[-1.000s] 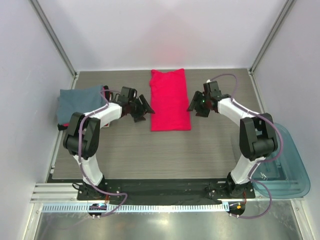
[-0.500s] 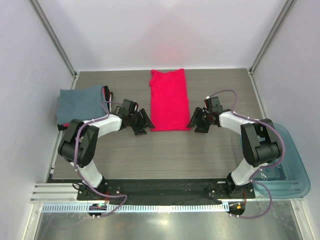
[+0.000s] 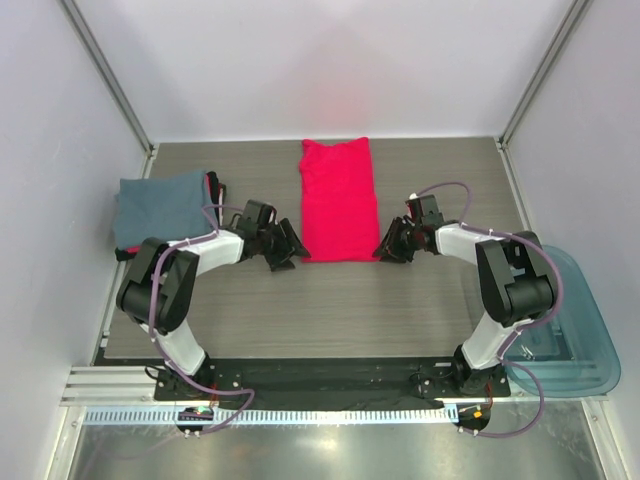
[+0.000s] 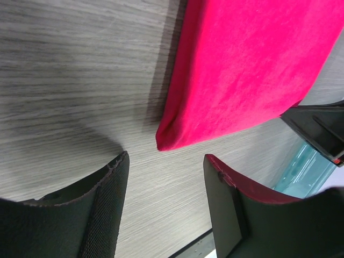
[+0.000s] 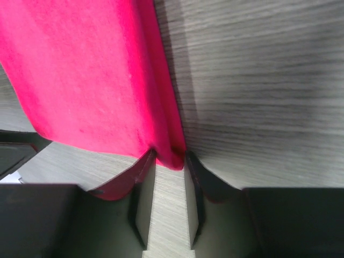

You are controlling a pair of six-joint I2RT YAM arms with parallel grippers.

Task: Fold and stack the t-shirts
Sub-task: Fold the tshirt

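Right end effector [image 5: 169,159] tight on folded red-pink t-shirt [image 5: 86,70] corner; left end effector [image 4: 165,160] wide

Your arms reach low and inward; your left gripper [image 4: 166,166] gapes, and your right gripper [image 5: 170,161] pinches the red-pink t-shirt [image 5: 91,70] corner.

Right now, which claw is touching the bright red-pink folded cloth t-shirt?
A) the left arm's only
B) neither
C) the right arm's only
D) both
C: the right gripper pinches a near corner of the bright red-pink folded cloth t-shirt, while the left gripper stands open with a strip of grey wood-grain table between its fingers and the cloth.
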